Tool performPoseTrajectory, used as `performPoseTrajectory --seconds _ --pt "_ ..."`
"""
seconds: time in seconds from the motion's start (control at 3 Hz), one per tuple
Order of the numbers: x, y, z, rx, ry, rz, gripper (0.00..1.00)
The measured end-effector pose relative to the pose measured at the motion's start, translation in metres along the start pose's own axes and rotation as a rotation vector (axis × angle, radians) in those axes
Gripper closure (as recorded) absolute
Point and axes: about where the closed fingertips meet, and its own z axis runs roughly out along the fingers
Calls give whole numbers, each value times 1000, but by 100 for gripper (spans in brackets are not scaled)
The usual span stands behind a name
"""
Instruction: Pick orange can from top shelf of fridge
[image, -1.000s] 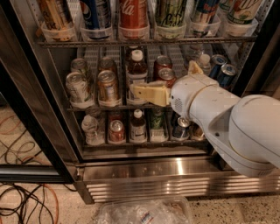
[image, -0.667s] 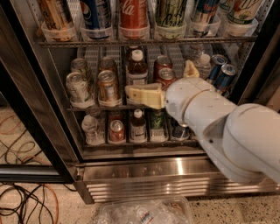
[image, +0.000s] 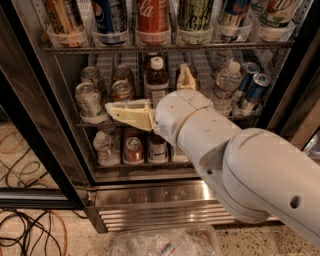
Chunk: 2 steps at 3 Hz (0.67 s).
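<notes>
The orange can (image: 62, 15), slim with pale diagonal markings, stands at the far left of the top shelf (image: 165, 48) in the fridge (image: 150, 207); its top is cut off by the picture edge. My gripper (image: 146, 87) is lower, in front of the middle rack, below and to the right of the orange can. One beige finger (image: 127, 112) points left and the other (image: 185, 77) sticks up behind the wrist. They stand apart and hold nothing.
On the top shelf, right of the orange can, stand a blue can (image: 111, 15), a red cola can (image: 152, 17) and several others. The lower racks hold short cans (image: 90, 100) and bottles (image: 156, 80). Cables (image: 30, 230) and a plastic bag (image: 165, 242) lie on the floor.
My gripper and arm have moved left along the middle rack, from in front of the bottle toward the short cans. Nothing in the fridge has moved.
</notes>
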Motion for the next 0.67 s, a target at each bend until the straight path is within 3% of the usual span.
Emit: performPoseTrajectory --seconds 0.33,0.67 --pt "-16 23 9 -32 -28 -22 0" --pt "-23 29 22 -36 -51 -8 0"
